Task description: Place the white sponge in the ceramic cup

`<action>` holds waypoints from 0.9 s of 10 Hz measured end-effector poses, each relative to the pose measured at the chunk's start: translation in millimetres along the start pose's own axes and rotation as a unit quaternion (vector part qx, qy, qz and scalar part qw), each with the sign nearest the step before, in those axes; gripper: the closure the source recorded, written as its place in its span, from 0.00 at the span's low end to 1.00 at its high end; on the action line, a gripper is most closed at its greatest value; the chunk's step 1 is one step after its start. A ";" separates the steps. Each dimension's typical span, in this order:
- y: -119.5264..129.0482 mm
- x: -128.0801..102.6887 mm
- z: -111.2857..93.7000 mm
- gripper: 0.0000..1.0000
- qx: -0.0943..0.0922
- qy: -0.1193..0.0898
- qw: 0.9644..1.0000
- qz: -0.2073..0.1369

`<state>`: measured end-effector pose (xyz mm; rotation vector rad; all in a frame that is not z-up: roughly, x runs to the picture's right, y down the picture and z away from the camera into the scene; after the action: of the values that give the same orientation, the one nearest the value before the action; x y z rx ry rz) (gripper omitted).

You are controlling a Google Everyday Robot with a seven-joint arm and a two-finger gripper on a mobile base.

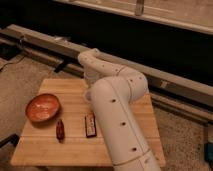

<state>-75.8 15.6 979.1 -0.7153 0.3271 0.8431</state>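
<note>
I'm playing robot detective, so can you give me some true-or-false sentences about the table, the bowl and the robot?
1. The orange-brown bowl sits on the wooden table. True.
2. The dark bar lies inside the bowl. False: it lies flat on the table, between the bowl and the arm.
3. The gripper is above the bowl. False: it is down at the table's far middle, apart from the bowl and partly hidden by the arm.
4. A small reddish-brown thing lies beside the dark bar. True.
</note>
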 end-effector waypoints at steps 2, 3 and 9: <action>-6.4 3.1 9.8 0.20 -0.006 0.011 1.000 0.006; -8.4 5.3 14.8 0.20 -0.009 0.017 1.000 0.008; -6.2 6.6 24.6 0.73 -0.026 0.036 0.999 -0.008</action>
<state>-67.1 33.5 996.2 -0.7978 0.3636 0.8141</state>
